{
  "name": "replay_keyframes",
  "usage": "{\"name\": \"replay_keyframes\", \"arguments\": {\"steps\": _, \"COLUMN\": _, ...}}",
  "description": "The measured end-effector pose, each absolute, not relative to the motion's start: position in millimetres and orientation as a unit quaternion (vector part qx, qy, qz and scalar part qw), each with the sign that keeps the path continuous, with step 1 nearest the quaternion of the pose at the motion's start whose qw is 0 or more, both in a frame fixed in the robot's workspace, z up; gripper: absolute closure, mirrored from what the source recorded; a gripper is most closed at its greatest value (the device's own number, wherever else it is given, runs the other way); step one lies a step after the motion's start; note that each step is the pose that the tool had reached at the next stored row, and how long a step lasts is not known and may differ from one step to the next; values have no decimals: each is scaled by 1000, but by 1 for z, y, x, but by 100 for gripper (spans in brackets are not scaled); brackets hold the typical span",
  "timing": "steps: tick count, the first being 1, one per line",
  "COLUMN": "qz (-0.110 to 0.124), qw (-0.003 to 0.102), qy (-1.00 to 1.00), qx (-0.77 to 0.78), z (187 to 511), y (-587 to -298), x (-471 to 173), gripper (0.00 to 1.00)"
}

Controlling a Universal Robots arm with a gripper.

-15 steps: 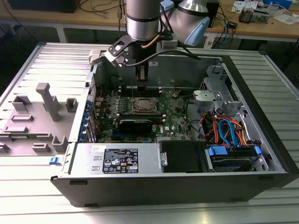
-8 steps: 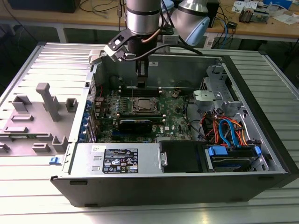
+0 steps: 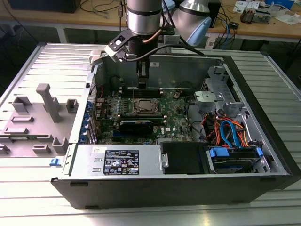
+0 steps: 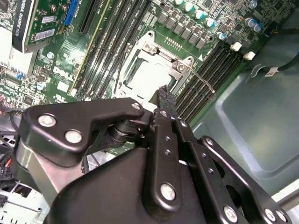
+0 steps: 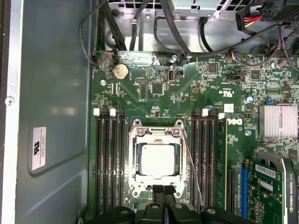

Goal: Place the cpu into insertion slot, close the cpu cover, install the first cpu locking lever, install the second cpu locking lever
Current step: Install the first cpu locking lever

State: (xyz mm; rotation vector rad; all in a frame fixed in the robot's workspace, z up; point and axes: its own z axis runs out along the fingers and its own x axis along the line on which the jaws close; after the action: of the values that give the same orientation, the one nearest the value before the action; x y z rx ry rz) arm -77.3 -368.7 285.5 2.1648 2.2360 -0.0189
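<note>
- Fingers (image 5: 159, 193): pressed together, nothing between them, tips just short of the cover.
- Chip (image 5: 158, 158): one; just beyond the fingertips, flat inside the cover cut-out. Judged light, rigid, delicate underneath; take by its edges.
- Cover (image 5: 158, 132): one; thin metal frame, lying flat.
- Lever (image 5: 191, 163): one clear; springy wire beside the fingers.

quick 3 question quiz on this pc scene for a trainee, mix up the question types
1. True or false: the cpu shows through the cut-out of the cpu cover.
2. In the first wrist view the gripper is nearest to: A the round coin battery, B the cpu cover, C the finned silver heatsink.
3. Fill in: long black memory slots run along ___ sides of the cpu cover.

Key: 1 true; 2 B; 3 both.
</note>
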Motion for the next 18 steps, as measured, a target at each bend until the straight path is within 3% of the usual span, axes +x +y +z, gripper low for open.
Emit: {"name": "replay_keyframes", "arguments": {"steps": 18, "qz": -4, "qw": 16, "qy": 821, "qx": 570, "z": 285, "y": -369, "x": -77, "gripper": 89}}
